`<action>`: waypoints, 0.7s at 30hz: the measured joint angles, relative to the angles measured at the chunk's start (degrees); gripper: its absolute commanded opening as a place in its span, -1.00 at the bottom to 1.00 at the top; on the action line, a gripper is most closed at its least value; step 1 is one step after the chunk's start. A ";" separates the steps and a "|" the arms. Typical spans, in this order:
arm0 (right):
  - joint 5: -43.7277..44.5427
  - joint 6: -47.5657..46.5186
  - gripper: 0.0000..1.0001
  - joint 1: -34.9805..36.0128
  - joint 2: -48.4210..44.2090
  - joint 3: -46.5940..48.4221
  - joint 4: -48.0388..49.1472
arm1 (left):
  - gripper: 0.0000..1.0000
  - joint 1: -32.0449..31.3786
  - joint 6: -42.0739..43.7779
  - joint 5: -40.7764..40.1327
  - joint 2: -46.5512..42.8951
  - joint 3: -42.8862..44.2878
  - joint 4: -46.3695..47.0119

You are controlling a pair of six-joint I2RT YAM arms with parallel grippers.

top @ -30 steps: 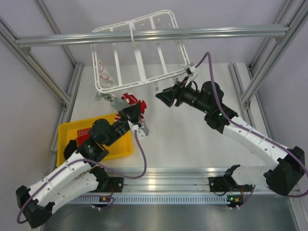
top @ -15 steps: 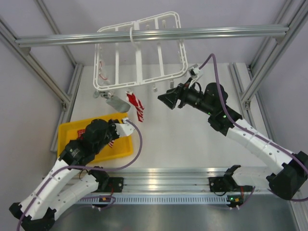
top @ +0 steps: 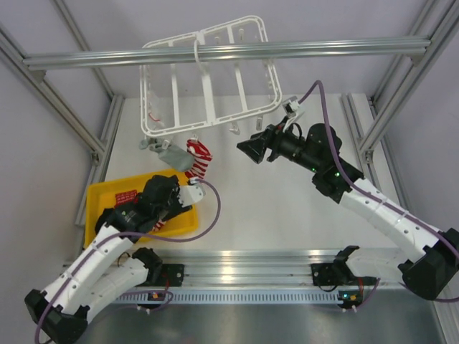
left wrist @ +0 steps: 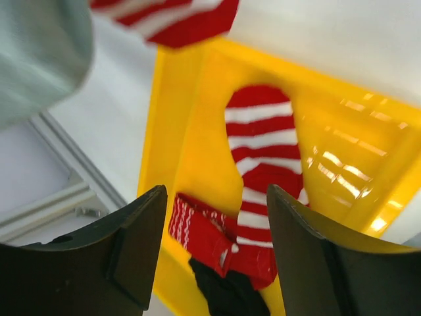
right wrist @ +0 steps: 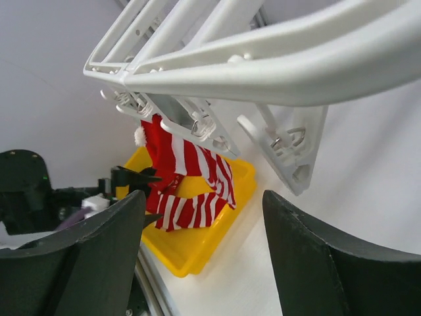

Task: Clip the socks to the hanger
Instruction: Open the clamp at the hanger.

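Note:
The white hanger [top: 208, 79] [right wrist: 263, 52] hangs from the top rail. A red sock with white stripes [top: 199, 156] [right wrist: 187, 168] dangles from a clip on its near edge, beside a grey sock [top: 172, 154]. More red socks lie in the yellow tray: a striped one [left wrist: 263, 158] and one with white marks [left wrist: 204, 230]. My left gripper [top: 154, 208] [left wrist: 217, 257] hovers open over those tray socks, holding nothing. My right gripper [top: 251, 149] [right wrist: 204, 204] is open and empty, just right of the hanging sock and below the hanger.
The yellow tray [top: 100, 197] [right wrist: 197, 253] sits at the near left of the white table. An empty hanger clip [right wrist: 289, 148] dangles close above my right fingers. Aluminium rails [top: 229, 54] frame the cell, and something black [left wrist: 227, 296] lies under the tray socks.
My left gripper let go of the striped sock, which now hangs from the hanger, then dropped back over the tray and opened. The right gripper opened a little wider.

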 measured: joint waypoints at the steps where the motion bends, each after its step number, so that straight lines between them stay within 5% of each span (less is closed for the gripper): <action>1: 0.13 0.00 0.40 -0.09 -0.26 0.00 -0.13 | 0.35 0.04 0.00 2.25 -1.40 0.85 0.00; 9: 1.81 1.97 0.30 -2.34 -4.63 -4.33 1.86 | 0.30 0.13 -5.33 25.86 -13.99 5.84 1.97; 21: 2.93 2.29 0.31 -6.10 -3.89 -4.20 7.65 | 0.63 -0.22 -23.78 43.89 3.69 12.15 24.17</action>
